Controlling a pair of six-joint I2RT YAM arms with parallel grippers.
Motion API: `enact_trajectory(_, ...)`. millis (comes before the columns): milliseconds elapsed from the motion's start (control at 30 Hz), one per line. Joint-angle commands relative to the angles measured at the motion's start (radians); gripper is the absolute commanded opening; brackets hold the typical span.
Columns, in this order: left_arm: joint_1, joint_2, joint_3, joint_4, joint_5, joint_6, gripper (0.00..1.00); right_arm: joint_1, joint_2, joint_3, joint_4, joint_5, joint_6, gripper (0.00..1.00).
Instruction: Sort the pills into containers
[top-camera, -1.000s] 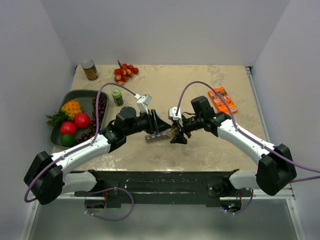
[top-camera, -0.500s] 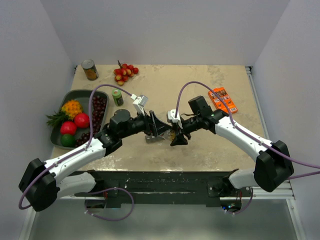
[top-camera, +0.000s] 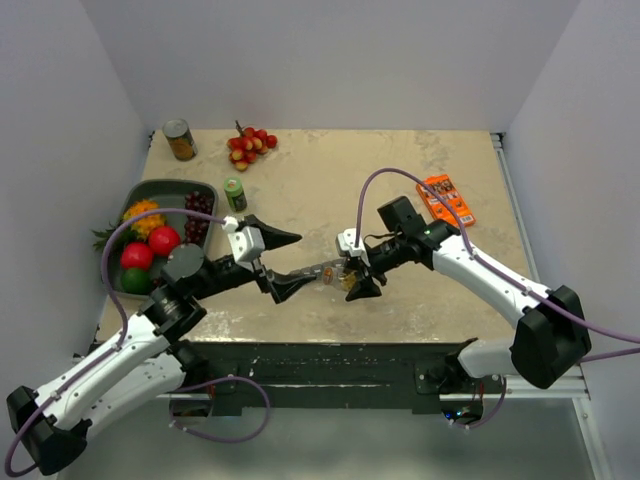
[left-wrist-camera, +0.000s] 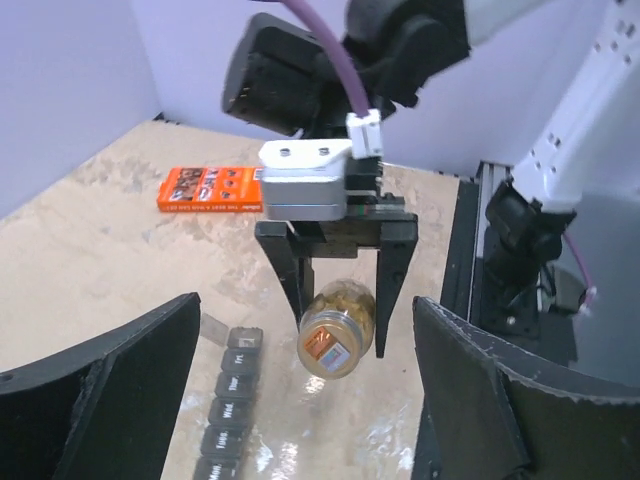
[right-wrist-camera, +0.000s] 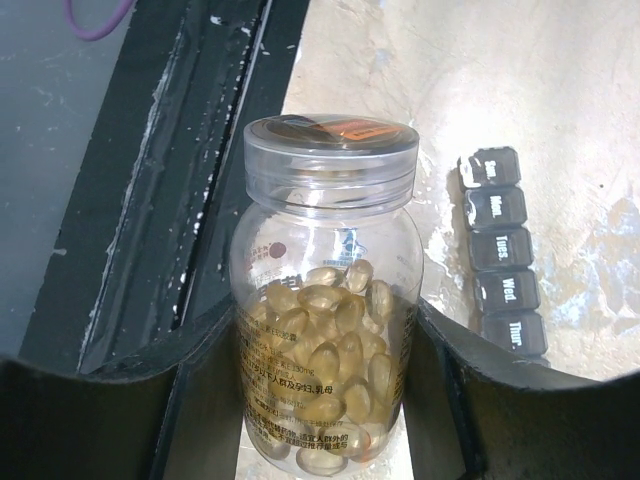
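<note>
Pinching bottle (right-wrist-camera: 325, 330) of pills (right-wrist-camera: 330, 400): right tool (top-camera: 352, 278). Left tool (top-camera: 285, 262) spread wide, apart from bottle. Containers (right-wrist-camera: 500, 250) on table (top-camera: 330, 170).

Pills (right-wrist-camera: 322, 400) in bottle (right-wrist-camera: 330, 170) in right tool (left-wrist-camera: 342, 336); containers (right-wrist-camera: 503, 265) just beside.

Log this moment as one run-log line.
left gripper open, empty | right gripper shut on clear plastic pill bottle, lid on | dark-grey plastic organiser strip, one end lid open, other visible lids shut | no pills sorted
</note>
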Motion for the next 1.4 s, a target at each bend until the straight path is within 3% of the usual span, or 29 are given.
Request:
enact_trajectory(0,0.002,0.059,-0.012,-0.007,0.183,0.288,0.89,0.003,-0.028,0.02,-0.034,-0.057,-0.056,0.0)
enact_trajectory(267,-0.02,0.251,0.064,-0.021,0.273,0.364,0.84,0.003,-0.034,0.015,-0.042,-0.063,-0.068,0.0)
enact_trajectory(567,-0.04,0.323,0.066,0.006,0.294,0.353,0.72,0.003,-0.034,0.01,-0.037,-0.065,-0.067,0.0)
enact_trajectory(600,-0.04,0.326,0.061,0.017,0.296,0.347,0.69,0.003,-0.033,0.01,-0.039,-0.065,-0.068,0.0)
enact_trajectory(733,-0.041,0.354,0.061,0.022,0.285,0.318,0.32,0.003,-0.033,0.009,-0.036,-0.065,-0.064,0.0)
enact_trajectory(833,-0.041,0.346,0.046,0.042,0.276,0.255,0.11,0.002,-0.037,0.003,-0.011,-0.05,-0.044,0.0)
enact_trajectory(900,-0.04,0.338,0.013,0.098,0.26,0.119,0.0,0.002,-0.043,-0.006,0.026,-0.002,0.012,0.0)
enact_trajectory(1033,-0.038,0.331,-0.055,0.152,0.118,-0.211,0.0,-0.023,-0.056,-0.04,0.144,0.058,0.12,0.0)
enact_trajectory(1067,-0.037,0.331,-0.066,0.125,0.078,-0.365,0.0,-0.03,-0.062,-0.042,0.156,0.065,0.135,0.0)
enact_trajectory(1233,-0.027,0.331,-0.069,0.011,-0.065,-0.737,0.0,-0.073,-0.071,-0.059,0.23,0.108,0.221,0.0)
enact_trajectory(1367,-0.014,0.344,-0.043,-0.111,-0.128,-0.921,0.0,-0.096,-0.076,-0.065,0.248,0.11,0.249,0.0)
